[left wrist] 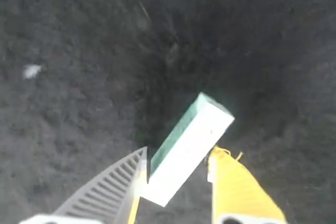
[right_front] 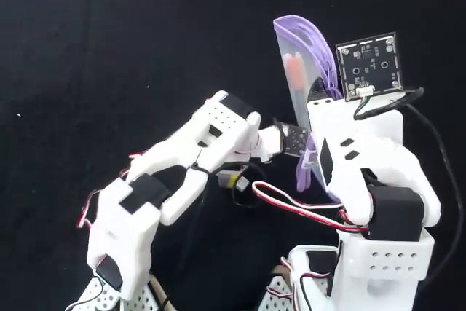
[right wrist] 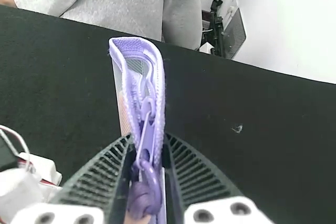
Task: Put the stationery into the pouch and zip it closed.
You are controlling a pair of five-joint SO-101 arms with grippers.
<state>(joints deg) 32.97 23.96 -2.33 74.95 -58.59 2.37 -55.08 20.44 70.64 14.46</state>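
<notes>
midway, by the look of it. noted pouch (right_front: 298, 71) (right wrist: 139, 77) upright above the surface (right_front: 109, 71), clamped in right end effector (right wrist: 147, 145) at the zip edge; pinkish item visible inside. noted eraser (left wrist: 189, 145) on the table between left end effector's part-open fingers, just beside pouch, not yet in. left to do: insert eraser, zip shut. loose cables (right_front: 298, 205) between arms, possible snag.

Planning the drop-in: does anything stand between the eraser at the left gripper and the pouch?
Nothing visible does. The left gripper is part open around the eraser on the table; the pouch stands upright in the right gripper. That gripper pinches the zipper edge, though, so the mouth may be narrow.
</notes>
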